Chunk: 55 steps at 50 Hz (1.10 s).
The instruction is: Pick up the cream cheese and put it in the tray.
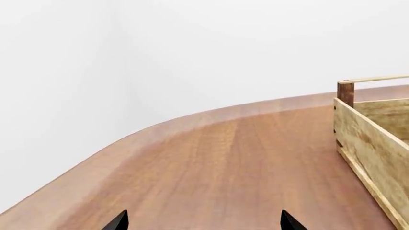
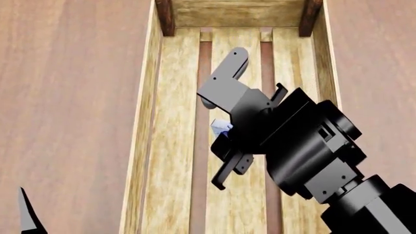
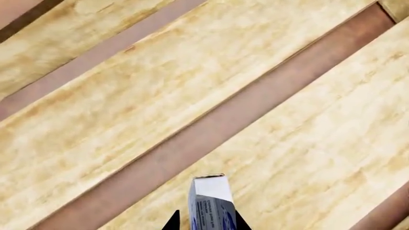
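The cream cheese (image 3: pixel 210 203), a small white-grey box with blue print, stands on edge between the two dark fingertips of my right gripper (image 3: pixel 207 223), which is shut on it. In the head view only a corner of the cream cheese (image 2: pixel 221 127) shows under the right gripper (image 2: pixel 224 134), which hangs over the middle of the tray (image 2: pixel 172 126). The tray's light slats (image 3: pixel 128 110) fill the right wrist view just below the box. My left gripper (image 1: pixel 203 223) is open over bare table, with the tray's end (image 1: pixel 367 143) off to one side.
The brown wooden table (image 2: pixel 71 97) lies on both sides of the tray. Its rounded edge (image 1: pixel 147 129) meets a white wall in the left wrist view. A left fingertip (image 2: pixel 26 214) shows at the head view's lower left corner.
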{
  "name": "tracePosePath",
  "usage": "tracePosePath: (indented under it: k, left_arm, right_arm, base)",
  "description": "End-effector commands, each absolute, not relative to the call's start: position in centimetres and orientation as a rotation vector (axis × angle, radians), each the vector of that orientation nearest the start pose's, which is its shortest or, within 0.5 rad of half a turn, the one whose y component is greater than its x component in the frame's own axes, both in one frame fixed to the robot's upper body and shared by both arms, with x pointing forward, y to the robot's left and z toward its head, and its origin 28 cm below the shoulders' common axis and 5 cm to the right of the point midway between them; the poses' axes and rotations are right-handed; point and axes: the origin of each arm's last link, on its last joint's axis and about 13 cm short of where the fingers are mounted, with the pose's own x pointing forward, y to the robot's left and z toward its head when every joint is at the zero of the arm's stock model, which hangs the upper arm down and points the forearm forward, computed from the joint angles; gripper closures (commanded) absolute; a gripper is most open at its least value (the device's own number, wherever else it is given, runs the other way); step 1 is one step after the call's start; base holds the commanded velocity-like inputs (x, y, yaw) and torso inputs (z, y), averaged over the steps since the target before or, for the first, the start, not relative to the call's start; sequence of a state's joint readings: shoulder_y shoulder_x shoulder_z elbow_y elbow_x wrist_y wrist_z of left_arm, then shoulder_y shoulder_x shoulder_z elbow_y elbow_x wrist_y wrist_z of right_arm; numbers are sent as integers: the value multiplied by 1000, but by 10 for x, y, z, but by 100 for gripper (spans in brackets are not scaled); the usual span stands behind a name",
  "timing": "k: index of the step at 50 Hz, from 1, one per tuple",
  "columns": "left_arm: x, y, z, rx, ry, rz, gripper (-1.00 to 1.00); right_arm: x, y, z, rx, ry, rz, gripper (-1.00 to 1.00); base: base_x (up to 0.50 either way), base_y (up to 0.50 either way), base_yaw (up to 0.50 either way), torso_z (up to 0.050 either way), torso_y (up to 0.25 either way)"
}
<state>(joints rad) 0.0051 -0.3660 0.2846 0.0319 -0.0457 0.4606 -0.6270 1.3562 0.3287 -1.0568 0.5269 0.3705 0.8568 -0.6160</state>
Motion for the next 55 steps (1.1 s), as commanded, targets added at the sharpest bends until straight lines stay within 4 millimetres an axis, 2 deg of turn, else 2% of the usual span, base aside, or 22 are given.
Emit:
tracePosePath:
  k: [1, 21, 22, 47, 52, 55]
  left_arm:
    - [204, 231, 44, 105, -470, 261, -100]
    - [205, 231, 43, 106, -473, 260, -100]
    - [205, 231, 43, 107, -473, 261, -100]
    - [204, 231, 44, 109, -471, 255, -100]
    - [204, 231, 45, 107, -471, 256, -100]
    - [204, 231, 45, 107, -471, 256, -100]
  right_arm:
    - [398, -113, 223, -696, 639, 849, 100]
    - [403, -108, 214, -740, 661, 830, 100]
    - [405, -109, 214, -766, 651, 790, -100]
    - [404, -111, 213, -783, 662, 782, -100]
    - [397, -112, 223, -793, 635, 777, -100]
    - [393, -115, 236, -785, 621, 764, -100]
  base:
    - [0, 0, 0, 0, 0]
    - [0, 0, 0, -1, -3]
    - [0, 0, 0, 0, 0]
    - [0, 0, 0, -1, -3]
    - [0, 0, 0, 0, -2]
    - [0, 0, 0, 0, 0]
